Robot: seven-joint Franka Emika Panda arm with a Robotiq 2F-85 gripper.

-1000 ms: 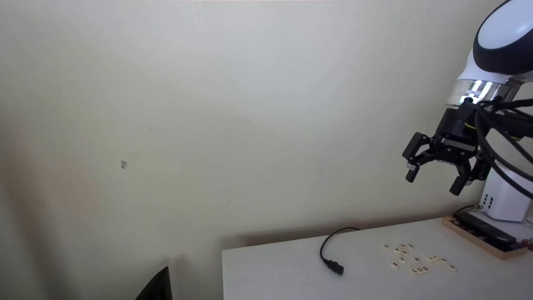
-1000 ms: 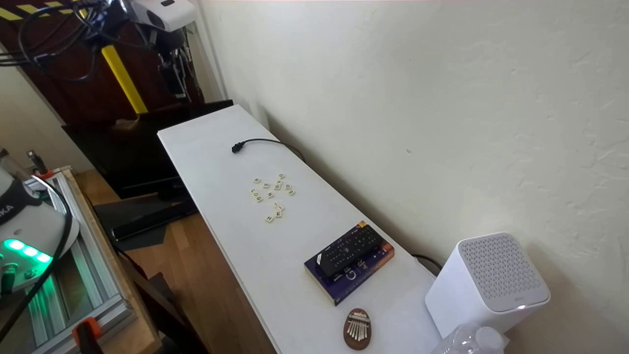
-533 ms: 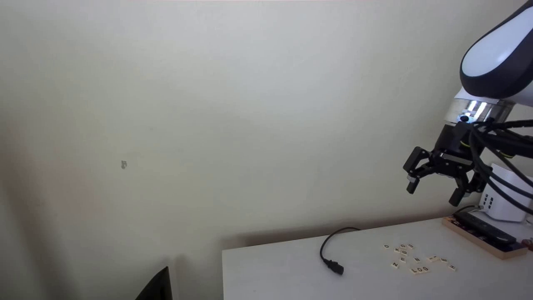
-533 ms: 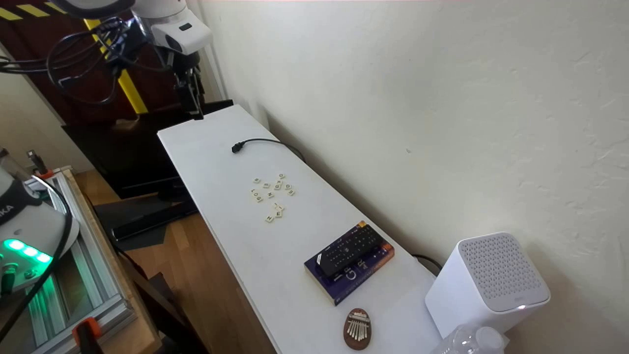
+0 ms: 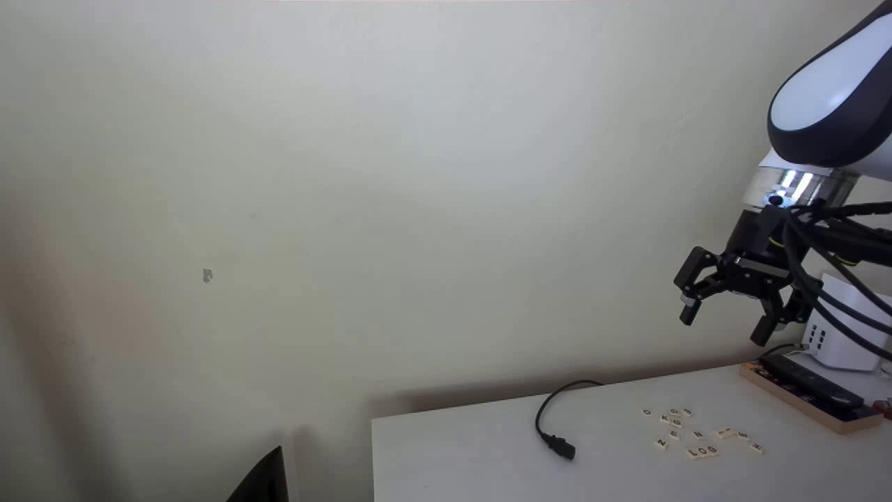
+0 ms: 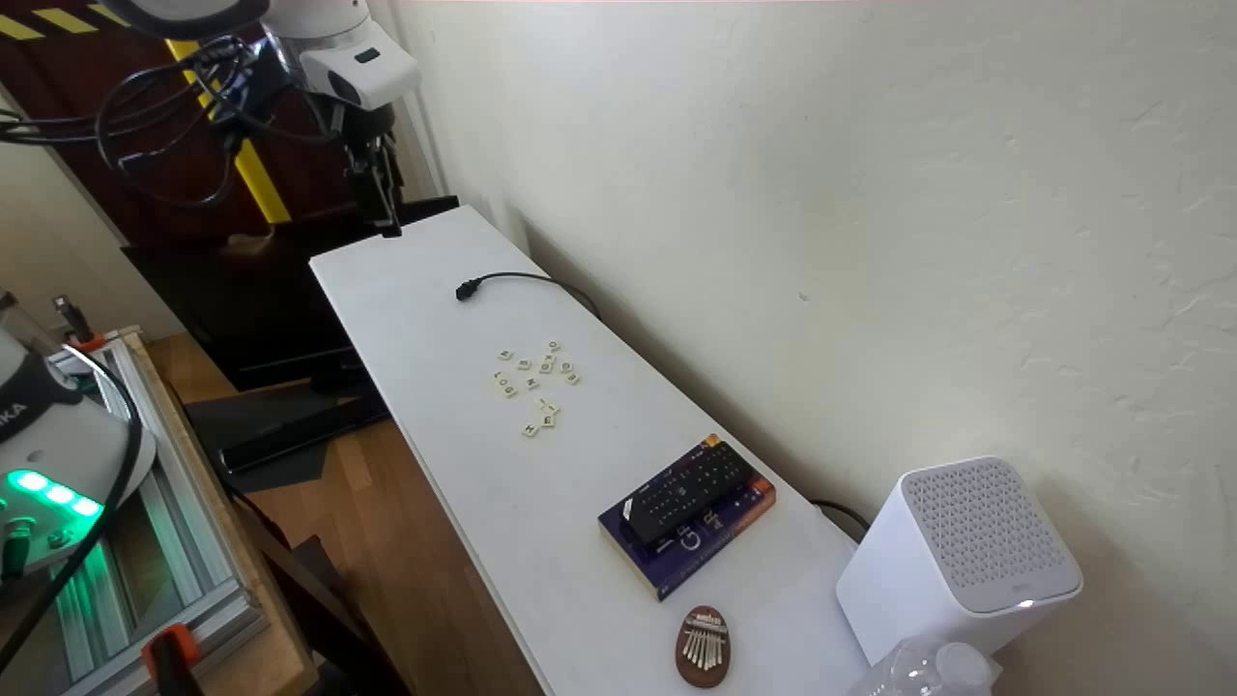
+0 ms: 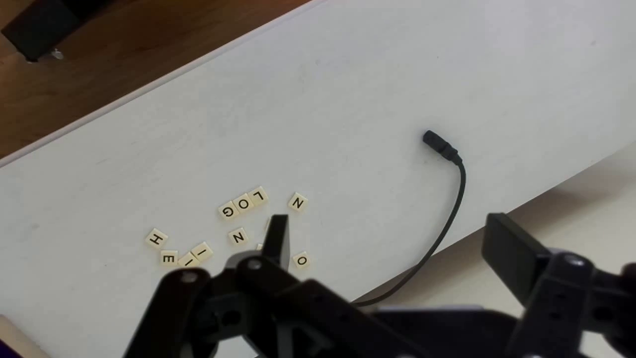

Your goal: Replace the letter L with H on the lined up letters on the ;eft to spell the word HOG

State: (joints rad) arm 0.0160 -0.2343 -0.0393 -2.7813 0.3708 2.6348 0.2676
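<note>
1. up above the level of the white tabletop, well clear of the row, hangs the gripper; its fingers stand wide apart, with nothing held between them.
2. the step in hand, as i judge it, is the approach, ahead of any grasp: the row reads "log", so the swap to "hog" has yet to be made.
3. the l tile sits at one end of that row, seemingly touching the o tile, with the g tile closing the other end.
4. the h tile lies apart from them, beyond the g end and roughly in line with the row, just beside the e tile; whether those two touch i cannot tell.
5. next, i would say, the gripper should shift toward the row and come down, since in the wrist view the word lies off to one finger's side and a black power cord shows through the gap. the l tile then has to come out without dragging its neighbour, and the h tile be brought to that spot and turned to match.
6. both tiles are small, flat, cream squares, each with one dark letter. the l shows upside down in the wrist view; the h tile is turned at a different angle from the row.
</note>
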